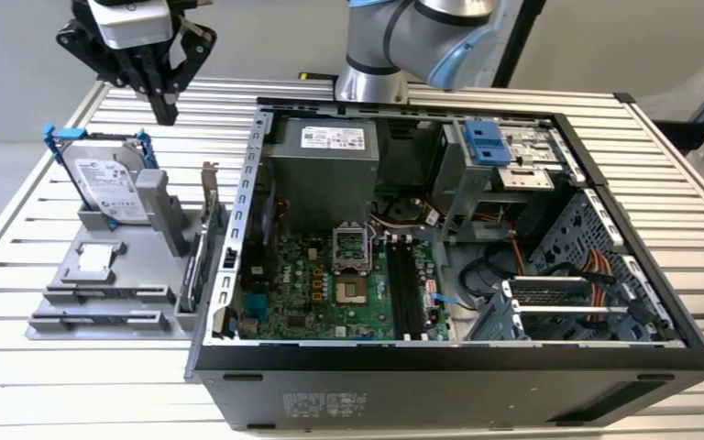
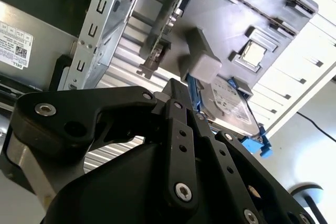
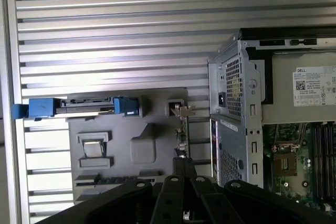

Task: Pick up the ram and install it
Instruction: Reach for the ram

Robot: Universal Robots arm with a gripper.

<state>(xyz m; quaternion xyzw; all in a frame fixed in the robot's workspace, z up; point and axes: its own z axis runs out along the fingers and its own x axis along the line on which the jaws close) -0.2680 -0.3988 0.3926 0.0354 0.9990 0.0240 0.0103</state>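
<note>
Exterior view first: the gripper [image 1: 164, 114] is seen with its jaws pressed together into a single point, and nothing is caught between them. Directly below and just beside the tips, a hard drive with blue handles [image 1: 109, 182] is stood upright at the far end of a gray fixture [image 1: 73, 280]. A card with a metal bracket [image 1: 209, 225] is propped along the side of the fixture nearest the computer case [image 1: 450, 359].

Where the ram lies cannot be told for certain. A thin dark strip is seen in the long clipped holder [image 3: 113, 180] at the end of the fixture away from the drive, and it may be the stick's upper edge. The memory slots [image 1: 409, 293] on the motherboard appear unfilled, so installation is judged not yet done.

The ram is judged to be light, stiff and thin, with chips and contacts that are easily damaged. It is best taken by its long upper edge near the middle, across the board's thickness, and kept square so that it is not twisted.

The gripper is held pointing straight down, high over the slatted table [image 1: 83, 394] at the exterior view's left, well apart from the case opening. The arm [image 1: 432, 27] is mounted behind the case and is reached across toward the fixture.
</note>
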